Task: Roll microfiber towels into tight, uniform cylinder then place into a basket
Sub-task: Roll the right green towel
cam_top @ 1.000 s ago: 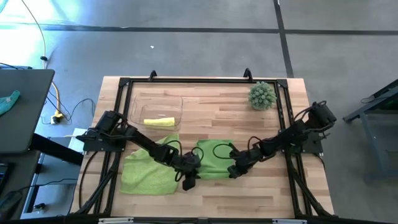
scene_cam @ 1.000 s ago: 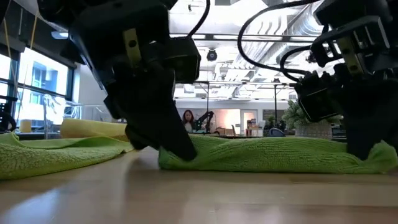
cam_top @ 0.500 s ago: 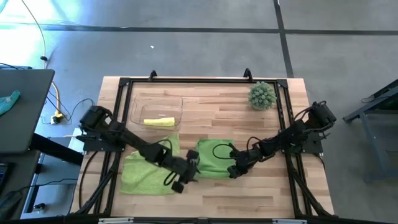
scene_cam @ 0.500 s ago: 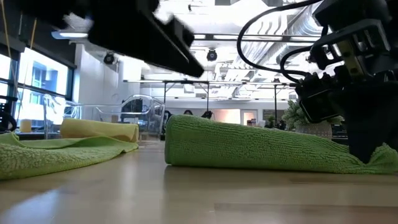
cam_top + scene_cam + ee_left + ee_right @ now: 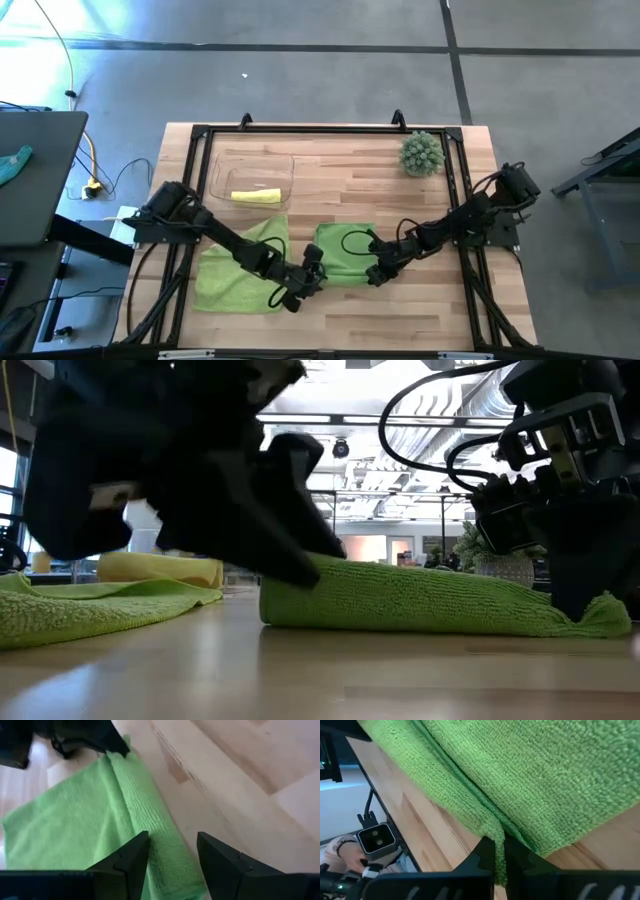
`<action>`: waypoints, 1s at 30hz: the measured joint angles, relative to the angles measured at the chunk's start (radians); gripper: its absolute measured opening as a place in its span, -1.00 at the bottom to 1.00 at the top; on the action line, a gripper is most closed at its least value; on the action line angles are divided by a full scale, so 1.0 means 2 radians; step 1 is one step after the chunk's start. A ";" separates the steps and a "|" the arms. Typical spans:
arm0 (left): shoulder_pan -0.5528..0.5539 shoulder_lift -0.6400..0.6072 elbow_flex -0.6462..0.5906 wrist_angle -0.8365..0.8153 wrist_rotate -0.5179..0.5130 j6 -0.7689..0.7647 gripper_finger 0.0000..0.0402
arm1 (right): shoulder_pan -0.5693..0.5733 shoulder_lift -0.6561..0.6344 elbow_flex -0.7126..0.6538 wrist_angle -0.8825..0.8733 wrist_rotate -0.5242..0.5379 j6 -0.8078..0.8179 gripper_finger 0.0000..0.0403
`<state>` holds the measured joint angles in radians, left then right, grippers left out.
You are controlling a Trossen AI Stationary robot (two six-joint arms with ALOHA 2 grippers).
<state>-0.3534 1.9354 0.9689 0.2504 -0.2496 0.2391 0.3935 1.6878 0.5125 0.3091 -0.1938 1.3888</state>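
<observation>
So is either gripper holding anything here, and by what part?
The right gripper is shut on the folded green towel, pinching its near edge. The left gripper is open over that towel's rolled edge, holding nothing.

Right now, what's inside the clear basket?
The basket holds one rolled yellow towel, lying near its front wall. The rest of its floor shows bare wood through the plastic. Whatever is under the roll is covered.

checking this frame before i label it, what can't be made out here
- Low view: the left gripper is a dark blur hiding the folded green towel's near end, so contact cannot be told.
- Low view: the yellow towel shows, but the basket around it cannot be made out.
- High view: the right gripper covers the towel corner it pinches.
- Left wrist view: the towel's far corner is hidden by the other arm.
</observation>
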 joint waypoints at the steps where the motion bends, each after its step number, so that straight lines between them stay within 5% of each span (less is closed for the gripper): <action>1: 0.000 0.001 0.000 -0.005 0.000 0.000 -0.21 | 0.000 0.000 0.000 0.000 0.000 0.000 -1.00; 14: 0.034 0.008 0.000 -0.043 0.029 -0.083 -0.25 | 0.000 0.001 0.000 0.004 0.001 -0.014 -1.00; 25: 0.051 0.031 0.003 -0.043 0.146 -0.206 -0.94 | -0.001 0.001 0.000 0.007 0.006 -0.041 -1.00; 30: 0.039 0.009 0.000 -0.058 0.147 -0.232 -0.73 | -0.001 0.001 0.000 0.009 0.012 -0.043 -1.00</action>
<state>-0.2757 1.9532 0.9689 0.1349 0.0441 -0.2239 0.3916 1.6894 0.5121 0.3271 -0.1707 1.3033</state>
